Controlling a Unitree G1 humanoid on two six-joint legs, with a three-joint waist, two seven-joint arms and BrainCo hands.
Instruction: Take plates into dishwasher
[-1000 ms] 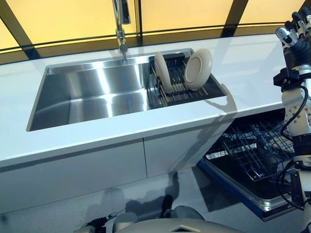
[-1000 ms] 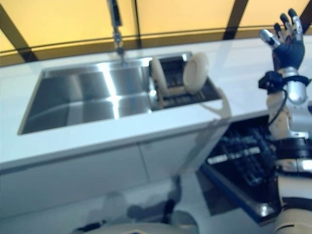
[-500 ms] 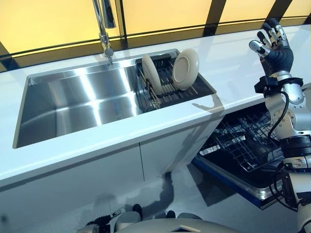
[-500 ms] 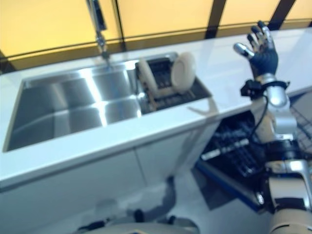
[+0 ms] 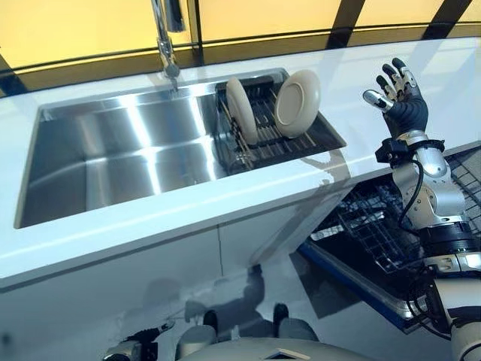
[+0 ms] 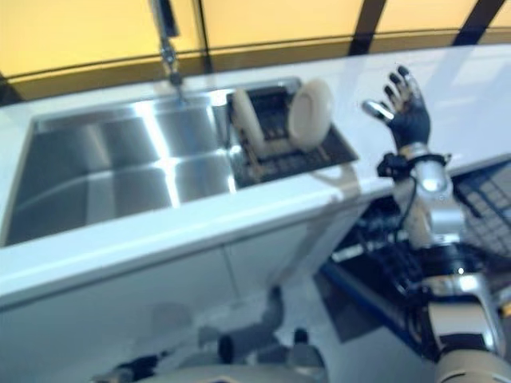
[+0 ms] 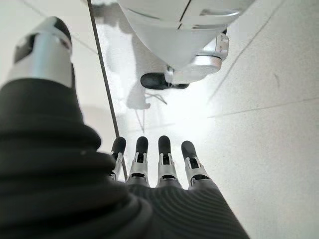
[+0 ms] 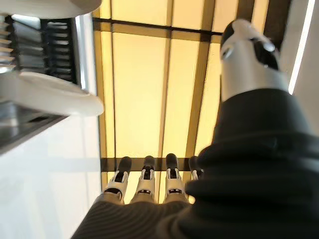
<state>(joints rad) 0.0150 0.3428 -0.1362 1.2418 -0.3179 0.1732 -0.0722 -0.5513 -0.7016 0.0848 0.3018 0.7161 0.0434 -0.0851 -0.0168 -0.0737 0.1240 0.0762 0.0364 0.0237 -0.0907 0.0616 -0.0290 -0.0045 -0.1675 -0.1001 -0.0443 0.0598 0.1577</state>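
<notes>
Two cream plates stand on edge in a black rack [image 5: 259,143] at the sink's right end: one [image 5: 297,94] faces me on the right, the other [image 5: 237,111] stands edge-on to its left. My right hand [image 5: 400,101] is raised above the white counter, right of the rack, fingers straight and spread, holding nothing. Its wrist view shows a plate [image 8: 55,97] and the rack [image 8: 37,47] off to one side. My left hand [image 7: 149,159] hangs low over the floor, fingers straight. The open dishwasher's wire rack [image 5: 379,229] lies under the counter at lower right.
A steel sink basin [image 5: 120,158] takes up the counter's left part, with a tap [image 5: 167,37] behind it. The white counter [image 5: 353,83] runs right, past the rack. The dishwasher door [image 5: 353,286] juts out over the floor. Yellow window panels line the back.
My right hand has come down and to the left, nearer the plate rack, still spread open. The camera view has shifted, so the whole scene has slid sideways.
</notes>
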